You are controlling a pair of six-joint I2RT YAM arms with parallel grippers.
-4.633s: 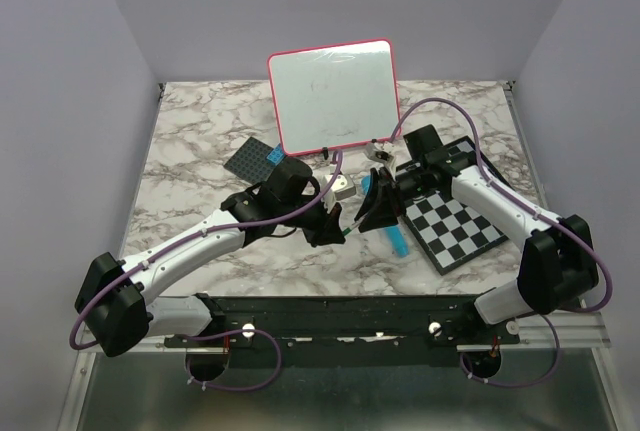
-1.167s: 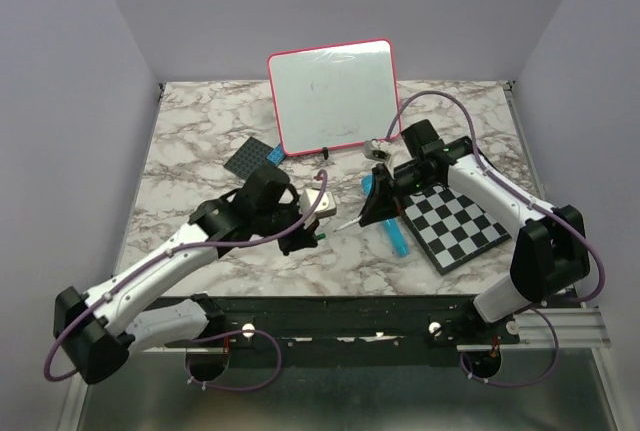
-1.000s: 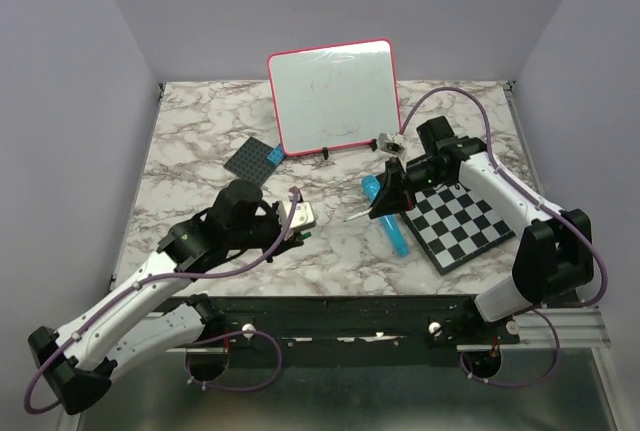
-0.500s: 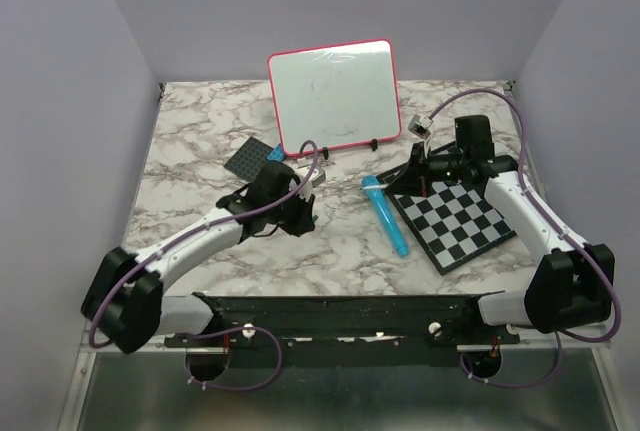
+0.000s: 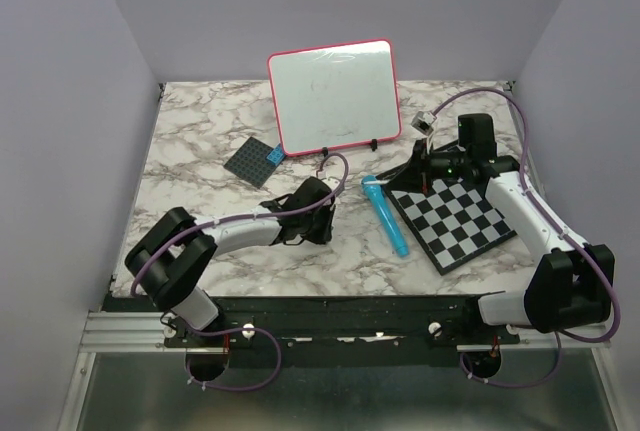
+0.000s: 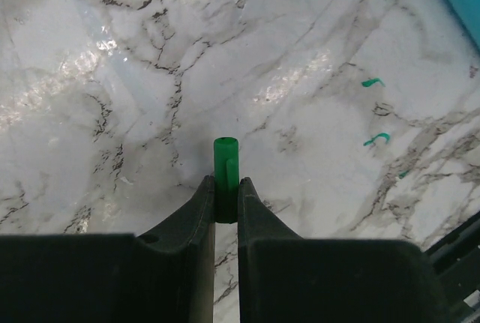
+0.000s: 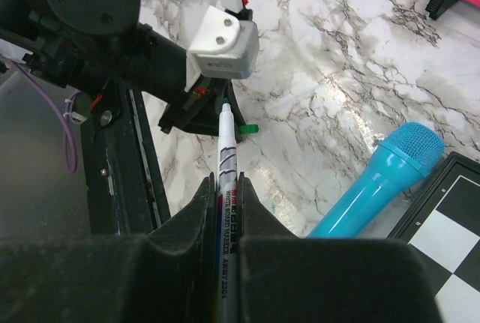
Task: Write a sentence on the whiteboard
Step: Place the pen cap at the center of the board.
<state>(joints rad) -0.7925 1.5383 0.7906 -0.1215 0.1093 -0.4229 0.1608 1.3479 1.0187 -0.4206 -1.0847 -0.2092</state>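
Folding its elbow back toward the base, the left arm has lowered the left gripper (image 6: 226,192) close to the table. Its jaws stand narrow, pinching the green cap (image 6: 225,154). The right gripper (image 7: 225,188) clamps the marker (image 7: 226,139) mid-barrel, tip bared. At 12 o'clock the whiteboard (image 5: 335,91) stands propped, with no words I can make out on it. It looks light and glossy and would likely tip under hard pressure, so the stiff, slim marker wants a gentle touch. Bare marble lies between the right gripper and the whiteboard. The microphone (image 5: 385,213) and checkered board (image 5: 455,216) crowd 4 o'clock.
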